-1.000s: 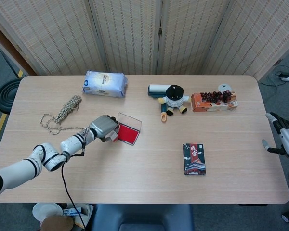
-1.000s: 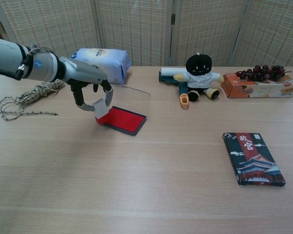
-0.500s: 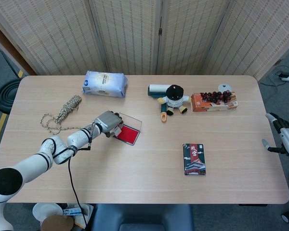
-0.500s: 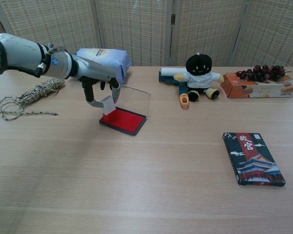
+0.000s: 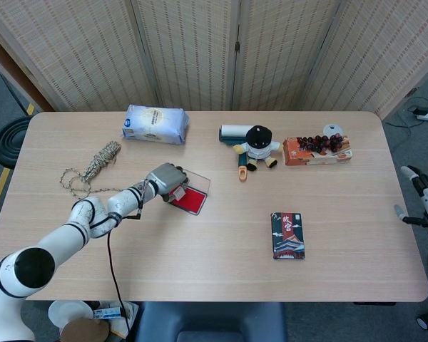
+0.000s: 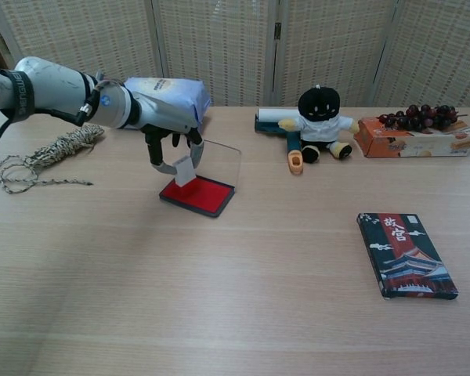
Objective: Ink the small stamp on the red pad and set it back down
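Chest view: left hand (image 6: 172, 141) fingers (image 6: 194, 150) pinch the small stamp (image 6: 185, 171) just above the red pad (image 6: 198, 194).

- Left robot hand (image 5: 166, 181) over the near-left corner of the red pad (image 5: 188, 199), pinching the small stamp (image 5: 177, 193) above it.
- Clear lid (image 5: 193, 177) of the pad tilted up behind.
- Right robot hand (image 5: 422, 197) off the right edge of the surface (image 5: 221, 242), holding nothing.
- Rope (image 5: 93, 167) lying left; card box (image 5: 287, 234) lying right.
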`<state>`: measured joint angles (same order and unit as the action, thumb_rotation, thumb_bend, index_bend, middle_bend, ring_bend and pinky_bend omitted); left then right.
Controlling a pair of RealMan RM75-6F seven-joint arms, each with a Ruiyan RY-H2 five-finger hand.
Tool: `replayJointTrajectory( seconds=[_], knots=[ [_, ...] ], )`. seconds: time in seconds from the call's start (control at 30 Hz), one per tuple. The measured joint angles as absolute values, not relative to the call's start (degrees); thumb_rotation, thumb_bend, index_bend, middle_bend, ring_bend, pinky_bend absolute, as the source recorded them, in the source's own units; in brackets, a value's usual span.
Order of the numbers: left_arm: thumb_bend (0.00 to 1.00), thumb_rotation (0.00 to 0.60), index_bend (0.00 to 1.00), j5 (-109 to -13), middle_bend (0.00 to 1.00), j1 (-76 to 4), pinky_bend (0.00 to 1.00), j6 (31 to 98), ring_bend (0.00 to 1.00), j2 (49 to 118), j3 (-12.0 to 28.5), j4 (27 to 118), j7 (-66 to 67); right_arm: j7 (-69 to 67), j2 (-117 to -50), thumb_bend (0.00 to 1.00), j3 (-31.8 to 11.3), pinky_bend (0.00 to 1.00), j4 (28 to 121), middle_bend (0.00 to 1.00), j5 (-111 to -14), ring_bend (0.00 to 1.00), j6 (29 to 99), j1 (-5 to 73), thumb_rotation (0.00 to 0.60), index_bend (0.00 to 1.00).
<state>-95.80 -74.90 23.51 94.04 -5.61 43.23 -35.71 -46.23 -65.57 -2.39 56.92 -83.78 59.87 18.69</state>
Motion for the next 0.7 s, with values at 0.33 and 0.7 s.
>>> replayJointTrajectory(
  seconds=[0.33,0.7],
  knots=[
    [0.38,0.6,0.68,-98.6,0.29,-75.7,0.25,26.6,0.18,97.2,-10.2,36.9,-43.4,-46.8,-65.6,0.39,-2.3,0.0,56.5,0.0,-83.7,0.0,59.7,18.5,0.6,0.02],
    [0.38,0.6,0.68,-100.0,0.3,-75.1,0.25,29.9,0.18,99.0,-13.2,33.4,-46.9,-46.6,-65.5,0.39,-2.2,0.0,56.7,0.0,-83.9,0.0,59.5,18.6,0.6,0.02]
  ],
)
